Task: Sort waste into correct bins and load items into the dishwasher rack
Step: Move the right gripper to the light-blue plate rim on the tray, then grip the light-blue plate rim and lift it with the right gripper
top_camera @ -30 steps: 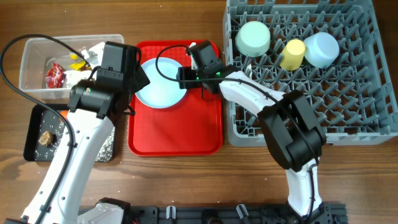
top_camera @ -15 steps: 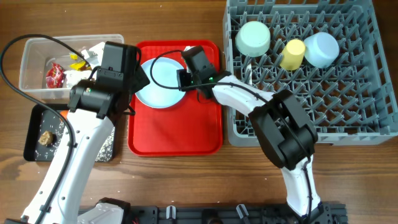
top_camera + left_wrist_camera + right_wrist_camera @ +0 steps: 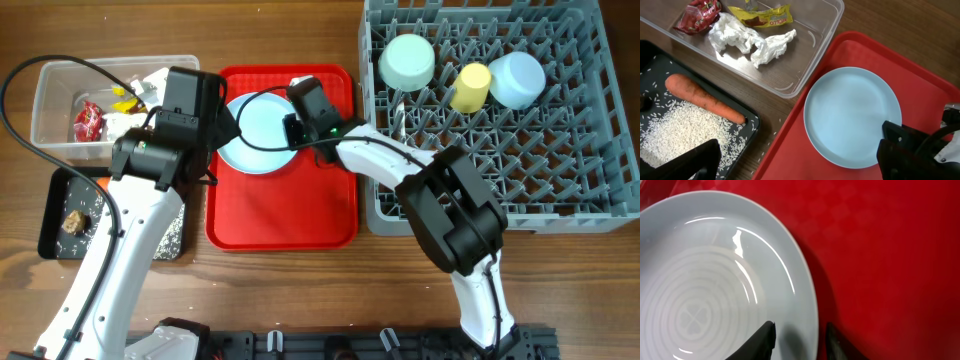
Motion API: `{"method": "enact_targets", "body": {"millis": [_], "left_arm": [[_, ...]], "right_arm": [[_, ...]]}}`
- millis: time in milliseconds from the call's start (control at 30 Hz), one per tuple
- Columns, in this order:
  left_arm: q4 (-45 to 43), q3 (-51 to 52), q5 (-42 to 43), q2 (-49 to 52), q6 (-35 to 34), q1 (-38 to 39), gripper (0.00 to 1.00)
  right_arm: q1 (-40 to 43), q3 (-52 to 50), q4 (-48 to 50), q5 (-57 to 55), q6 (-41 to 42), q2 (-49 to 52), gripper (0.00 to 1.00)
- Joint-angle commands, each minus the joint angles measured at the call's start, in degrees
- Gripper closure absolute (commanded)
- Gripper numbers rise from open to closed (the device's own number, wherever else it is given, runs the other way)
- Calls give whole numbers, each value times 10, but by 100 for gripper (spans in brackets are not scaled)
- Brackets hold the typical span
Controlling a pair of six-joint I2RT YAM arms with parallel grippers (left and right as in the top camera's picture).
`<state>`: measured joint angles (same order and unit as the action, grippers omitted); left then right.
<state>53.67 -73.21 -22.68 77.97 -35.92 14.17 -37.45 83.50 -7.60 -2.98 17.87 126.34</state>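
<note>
Now the right gripper (image 3: pixel 800 328), jaws apart, sits around the rim of the blue plate (image 3: pixel 705 280) on the red tray (image 3: pixel 285 215); the left gripper (image 3: pixel 800 142), jaws wide apart, hangs above.

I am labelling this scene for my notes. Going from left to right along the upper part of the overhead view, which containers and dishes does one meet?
clear tub → light blue plate → pale green bowl → yellow cup → light blue bowl
</note>
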Motion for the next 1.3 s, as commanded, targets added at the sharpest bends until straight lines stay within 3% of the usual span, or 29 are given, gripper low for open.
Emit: {"method": "enact_targets", "body": {"millis": [0,367,667,1100,1267], "left_arm": [[0,-4,-10,-12,-5,-2,0],[0,-4,-10,-12,-5,-2,0],[0,-4,-10,-12,-5,-2,0],[0,-4,-10,-12,-5,-2,0],[0,-4,-10,-12,-5,-2,0]], "right_arm": [[-14,6,5,-49,-13,12,70],[-14,6,5,-48,-13,12,96],[-11,6,6,-48,-14,-12,96],[-9,6,-105,-50,-14,-192,96],[6,6,-190,-171,-14,-271,96]]}}
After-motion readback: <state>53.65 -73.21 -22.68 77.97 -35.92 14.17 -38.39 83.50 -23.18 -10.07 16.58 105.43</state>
